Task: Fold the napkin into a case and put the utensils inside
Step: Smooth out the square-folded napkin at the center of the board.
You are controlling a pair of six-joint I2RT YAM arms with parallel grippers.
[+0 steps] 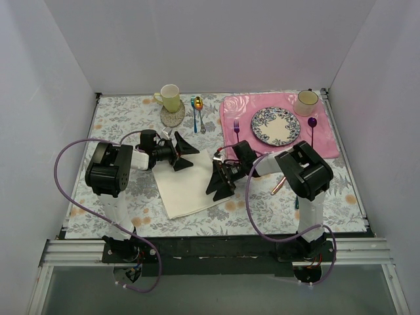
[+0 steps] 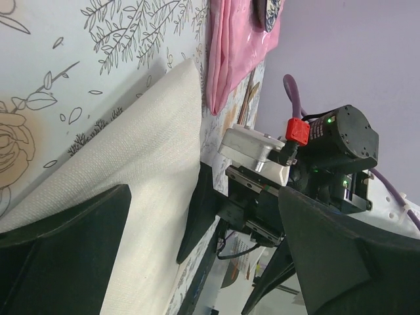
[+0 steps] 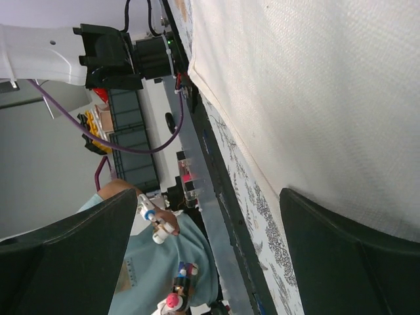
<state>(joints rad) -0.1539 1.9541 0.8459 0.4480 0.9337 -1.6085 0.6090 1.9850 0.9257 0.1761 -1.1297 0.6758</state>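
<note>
Left hand (image 1: pixel 186 153) and right hand (image 1: pixel 218 178): both spread wide, grasping nothing, equally near the napkin (image 1: pixel 190 190), which lies flat between them toward the near edge of the surface (image 1: pixel 111 131), left at its far side, right at its right side.

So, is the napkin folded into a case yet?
Not yet: the napkin lies flat as a plain rectangle; whether it is doubled, cannot tell.
</note>
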